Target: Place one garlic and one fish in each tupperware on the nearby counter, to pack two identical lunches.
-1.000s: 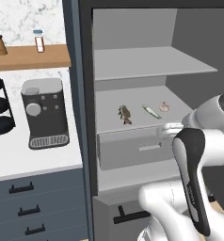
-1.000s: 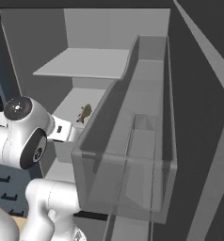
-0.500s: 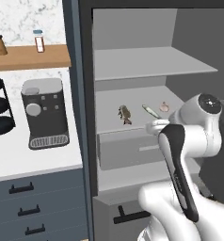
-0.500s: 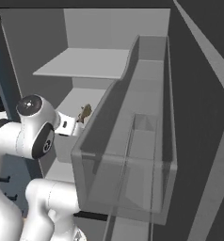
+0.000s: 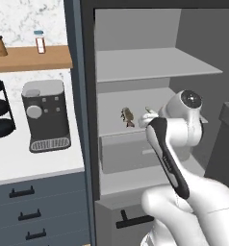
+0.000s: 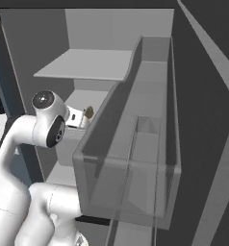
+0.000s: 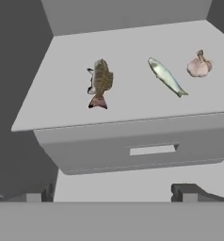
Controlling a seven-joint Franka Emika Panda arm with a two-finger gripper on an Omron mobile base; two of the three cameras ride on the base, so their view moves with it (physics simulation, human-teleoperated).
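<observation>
Inside the open fridge, a brown mottled fish (image 7: pixel 100 82) with a reddish tail lies on the middle shelf (image 7: pixel 132 110). A slim silvery fish (image 7: pixel 167 77) lies to its right, and a pinkish-white garlic (image 7: pixel 198 66) sits beyond that. My gripper (image 7: pixel 113 195) hangs open in front of the shelf and about level with its edge, holding nothing. The brown fish (image 5: pixel 127 116) also shows past my arm in the left base view, and it (image 6: pixel 89 112) peeks out beside my hand in the right base view. The tupperware is out of view. The white counter (image 5: pixel 20 166) lies left of the fridge.
A grey fridge drawer (image 7: pixel 151 149) sits right under the shelf. An upper shelf (image 5: pixel 150 65) hangs above. The open fridge door with clear bins (image 6: pixel 135 163) stands close on the right. A dark coffee machine (image 5: pixel 45 115) stands on the counter, with a wooden shelf (image 5: pixel 30 56) behind.
My arm has swung up and in towards the fridge shelf, with its elbow now nearer the fish. The gripper stayed open. The fish and garlic have not moved.
</observation>
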